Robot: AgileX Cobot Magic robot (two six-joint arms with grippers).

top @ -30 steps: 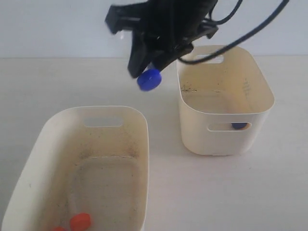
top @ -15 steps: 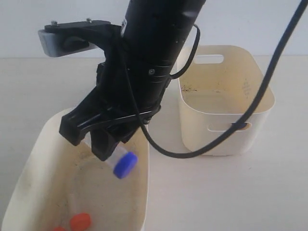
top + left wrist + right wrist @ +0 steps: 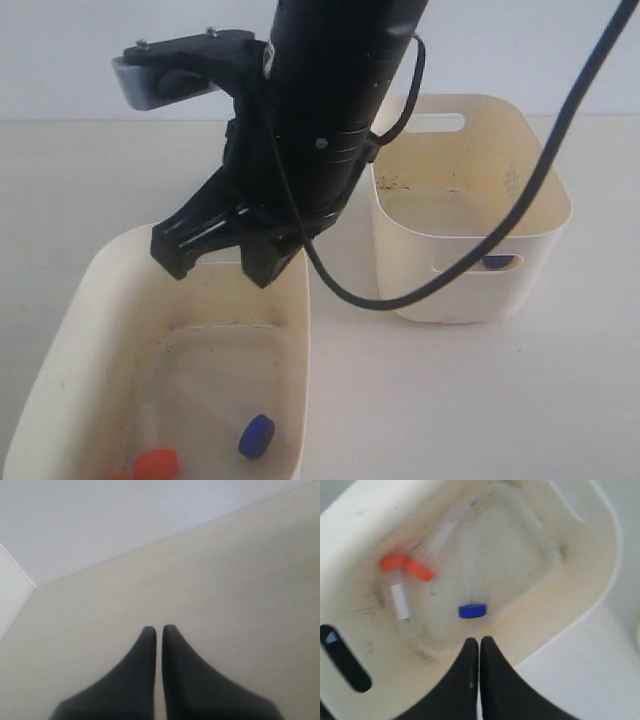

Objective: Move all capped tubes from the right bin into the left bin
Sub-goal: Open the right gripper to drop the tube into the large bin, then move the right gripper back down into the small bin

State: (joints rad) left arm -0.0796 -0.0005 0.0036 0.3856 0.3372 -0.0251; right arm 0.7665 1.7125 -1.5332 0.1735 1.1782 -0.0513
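My right gripper [image 3: 218, 262] [image 3: 479, 641] hangs over the far end of the left bin [image 3: 100, 270] [image 3: 592, 575], shut with nothing between its fingers. On that bin's floor lies a blue-capped tube [image 3: 256, 436] [image 3: 472, 610], loose. Beside it lie two orange caps [image 3: 156, 465] [image 3: 394, 562] on clear tubes, one with a white label [image 3: 399, 600]. The right bin [image 3: 470, 295] stands behind to the right, and a blue cap [image 3: 495, 262] shows through its handle cutout. In the left wrist view my left gripper [image 3: 159, 629] is shut and empty above bare table.
The right arm's black cable [image 3: 560, 150] sweeps across the front of the right bin. A pale wall [image 3: 100, 50] rises behind the cream table [image 3: 450, 400]. The two bins stand a short gap apart.
The right gripper carried the blue-capped tube from beside the right bin to above the left bin. The tube now lies on the left bin's floor, and the gripper is shut, slightly higher.
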